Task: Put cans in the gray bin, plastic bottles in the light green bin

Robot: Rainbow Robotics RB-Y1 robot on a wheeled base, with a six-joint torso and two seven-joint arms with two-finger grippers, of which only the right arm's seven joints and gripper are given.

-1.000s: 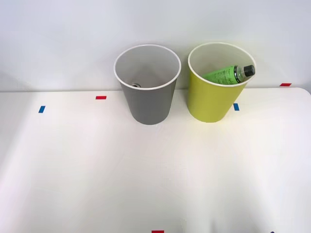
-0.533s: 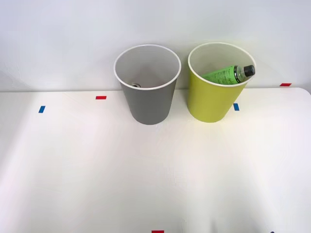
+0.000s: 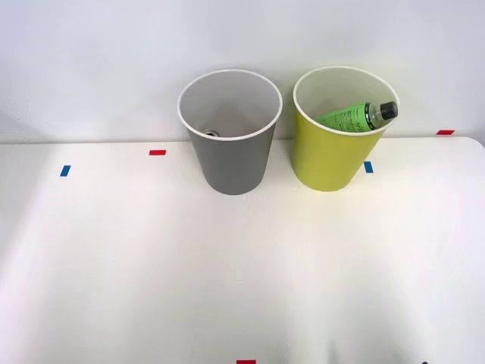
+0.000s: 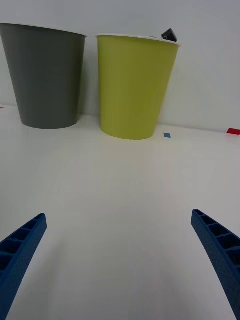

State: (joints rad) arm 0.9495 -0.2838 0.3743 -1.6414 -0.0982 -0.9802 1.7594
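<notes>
The gray bin (image 3: 231,144) stands at the back of the table, with a silver can top (image 3: 211,133) just visible deep inside it. Right beside it stands the light green bin (image 3: 333,148), holding a green plastic bottle (image 3: 352,116) that leans against the rim with its black cap up. In the right wrist view the gray bin (image 4: 47,75) and light green bin (image 4: 134,85) stand ahead, the bottle's black cap (image 4: 169,35) peeking over the rim. My right gripper (image 4: 117,255) is open and empty, low over the table well short of the bins.
Small red tape marks (image 3: 157,152) and blue tape marks (image 3: 65,171) dot the white table (image 3: 227,265). A white wall rises close behind the bins. The table's right edge curves off near the far right.
</notes>
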